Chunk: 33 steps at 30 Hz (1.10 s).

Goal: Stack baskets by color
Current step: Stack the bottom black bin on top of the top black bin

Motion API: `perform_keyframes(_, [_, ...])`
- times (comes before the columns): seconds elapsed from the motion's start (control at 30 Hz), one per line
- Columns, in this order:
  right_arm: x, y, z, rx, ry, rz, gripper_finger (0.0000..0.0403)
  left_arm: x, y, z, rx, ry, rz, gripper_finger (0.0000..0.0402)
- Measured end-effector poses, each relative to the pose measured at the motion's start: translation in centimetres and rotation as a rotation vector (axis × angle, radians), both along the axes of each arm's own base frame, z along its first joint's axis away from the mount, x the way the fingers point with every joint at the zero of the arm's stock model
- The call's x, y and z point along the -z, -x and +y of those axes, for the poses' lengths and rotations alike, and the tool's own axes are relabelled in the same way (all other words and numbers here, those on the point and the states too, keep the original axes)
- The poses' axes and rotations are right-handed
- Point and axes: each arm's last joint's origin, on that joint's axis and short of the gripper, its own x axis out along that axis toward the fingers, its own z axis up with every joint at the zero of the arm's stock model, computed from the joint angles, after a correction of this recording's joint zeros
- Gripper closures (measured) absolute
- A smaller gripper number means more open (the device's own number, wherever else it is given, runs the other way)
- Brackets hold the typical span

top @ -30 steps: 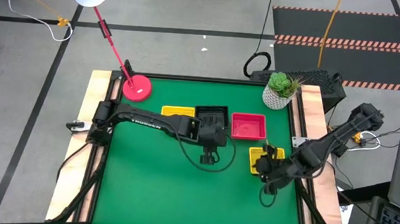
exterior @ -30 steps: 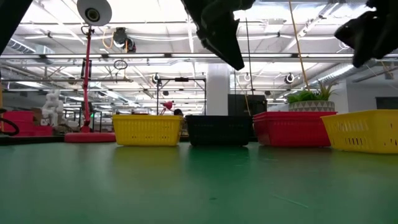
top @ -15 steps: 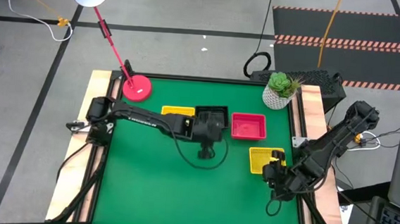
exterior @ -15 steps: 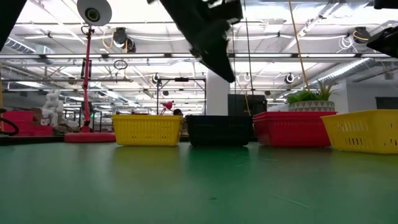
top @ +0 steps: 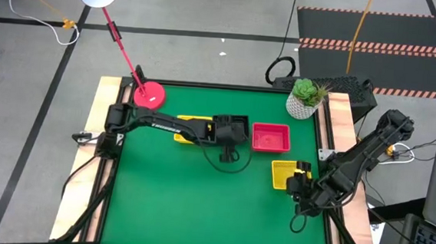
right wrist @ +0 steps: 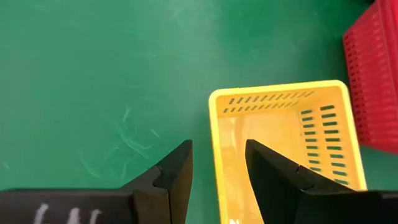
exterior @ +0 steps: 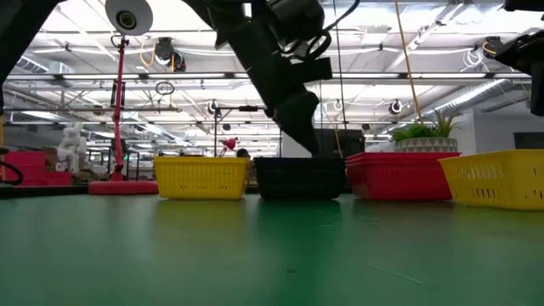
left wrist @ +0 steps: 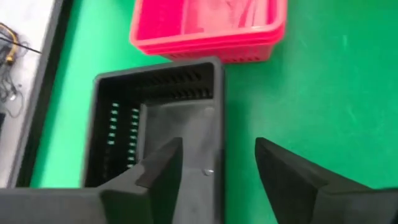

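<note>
— Baskets first: where are they in the frame?

— In the high view four groups are on the green table (top: pixel 181 212). A yellow basket (top: pixel 189 128) lies left of centre, partly under the left arm. The black basket (top: pixel 233 126) is just right of it, at the centre. The red basket (top: pixel 271 138) is just beside the black one, on its right. A second yellow basket (top: pixel 282 173) lies lower right, apart from the row.

— How many are in each pile?

— I cannot tell. In the left wrist view the red one shows doubled rims, so it looks like a pile.

— What does the left gripper (left wrist: pixel 217 165) do?

— It is above the black basket, at the centre of the high view. Its fingers (left wrist: pixel 165 163) are spread apart; one is over the inside of the basket, the other over the green mat beside it. They grasp nothing.

— And the right gripper (right wrist: pixel 217 165)?

— It is at the lower right of the high view, just beside the second yellow basket. Its fingers (right wrist: pixel 177 165) stand apart on both sides of that basket's wall, and a gap shows around it, so it is released.

— Something else on the table?

— A red lamp base (top: pixel 149 96) in the upper left corner and a white plant pot (top: pixel 304 105) in the upper right corner.
</note>
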Motion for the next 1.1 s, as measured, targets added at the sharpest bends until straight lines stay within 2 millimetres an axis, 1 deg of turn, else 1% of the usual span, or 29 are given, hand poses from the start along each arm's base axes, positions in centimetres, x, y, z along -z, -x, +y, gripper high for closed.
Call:
perform_keyframes(0.1, [0.0,0.0,-0.1,0.004,0.004,0.003,0.0264,0.2,0.1,0.2,-0.002,0.008,0.003,0.0182])
perform_keyframes(0.17, [-0.1,0.0,-0.1,0.003,0.002,0.002,0.0269,0.7,0.2,0.5,0.010,0.040,0.007,0.0175])
perform_keyframes(0.27, [-0.1,0.0,-0.1,0.006,-0.001,0.001,0.0275,1.6,0.7,0.9,0.009,0.058,0.028,0.0172])
perform_keyframes(0.47, [-0.1,0.0,-0.1,0.006,-0.004,-0.002,0.0282,2.8,1.2,1.2,0.013,0.065,0.044,0.0172])
perform_keyframes(0.63, [-0.1,0.0,-0.1,-0.005,0.003,0.000,0.0285,2.8,1.1,0.8,0.073,0.091,0.041,0.0172])
perform_keyframes(1.1, [0.0,0.0,-0.1,-0.009,0.009,0.004,0.0285,2.9,1.1,-0.9,0.168,0.060,0.072,0.0172])
